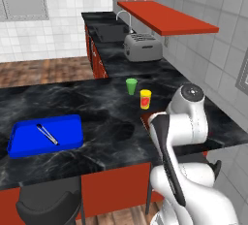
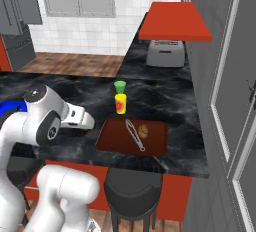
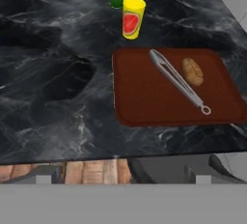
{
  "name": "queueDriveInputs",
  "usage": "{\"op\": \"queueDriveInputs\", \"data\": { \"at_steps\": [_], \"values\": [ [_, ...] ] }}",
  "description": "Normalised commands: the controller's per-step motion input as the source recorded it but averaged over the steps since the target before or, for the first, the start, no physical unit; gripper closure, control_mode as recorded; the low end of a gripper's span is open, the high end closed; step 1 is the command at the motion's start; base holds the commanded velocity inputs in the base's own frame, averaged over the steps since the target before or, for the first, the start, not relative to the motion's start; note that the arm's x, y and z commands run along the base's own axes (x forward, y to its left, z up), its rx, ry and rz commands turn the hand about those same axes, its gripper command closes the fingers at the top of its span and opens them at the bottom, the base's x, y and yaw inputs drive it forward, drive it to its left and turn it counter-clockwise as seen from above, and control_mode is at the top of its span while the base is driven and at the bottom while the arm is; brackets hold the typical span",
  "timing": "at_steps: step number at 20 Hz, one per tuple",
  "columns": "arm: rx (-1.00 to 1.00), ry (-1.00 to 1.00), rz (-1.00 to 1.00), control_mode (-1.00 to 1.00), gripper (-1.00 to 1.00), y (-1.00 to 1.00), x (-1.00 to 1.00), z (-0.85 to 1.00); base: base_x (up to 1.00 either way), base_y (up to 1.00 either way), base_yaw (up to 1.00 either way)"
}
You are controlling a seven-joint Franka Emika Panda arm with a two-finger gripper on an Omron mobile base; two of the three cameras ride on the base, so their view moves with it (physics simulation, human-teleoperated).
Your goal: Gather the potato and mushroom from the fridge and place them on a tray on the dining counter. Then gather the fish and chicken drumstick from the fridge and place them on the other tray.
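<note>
Potato (image 3: 192,71) is seen lying beside metal tongs (image 3: 178,80) on a dark red tray (image 3: 140,97) on the marbled desk (image 3: 53,83); the blue tray (image 1: 29,139) sits well apart. Claw fingers (image 3: 46,175) are spread wide, empty.

The arm (image 1: 186,136) at the lower right of the left base frame is glossy white, built of thick rounded segments. A dark curved band runs down the side of one link, and the top joint ends in a round grey cap (image 1: 192,91) with a dark ring (small marks on it are too blurred to read). At the lower left of the right base frame the same white links show a dark circular joint face (image 2: 51,127) and a grey cap on top.
</note>
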Motion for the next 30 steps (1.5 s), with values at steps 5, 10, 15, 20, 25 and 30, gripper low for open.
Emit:
{"op": "queueDriveInputs", "data": {
  "at_steps": [5, 10, 15, 20, 25, 30],
  "values": [
    [0.08, -0.06, 0.0, -1.0, -1.0, 0.44, -0.98, 0.0, 0.0, 0.0, 0.0],
    [0.03, -0.16, -0.04, -1.0, -1.0, 0.03, -1.0, -0.02, 0.0, 0.0, 0.0],
    [0.0, -0.24, 0.0, -1.0, -1.0, -0.32, -0.86, 0.0, 0.0, 0.0, 0.0],
    [0.0, -0.2, 0.0, -1.0, -1.0, -0.54, -0.5, 0.0, 0.0, 0.0, 0.0],
    [0.0, 0.0, 0.0, -1.0, -1.0, 0.0, 0.0, 0.0, 0.0, 0.0, 0.0],
    [0.0, 0.0, 0.0, -1.0, -1.0, 0.0, -0.06, 0.0, 0.0, 0.0, 0.0]
  ]
}}
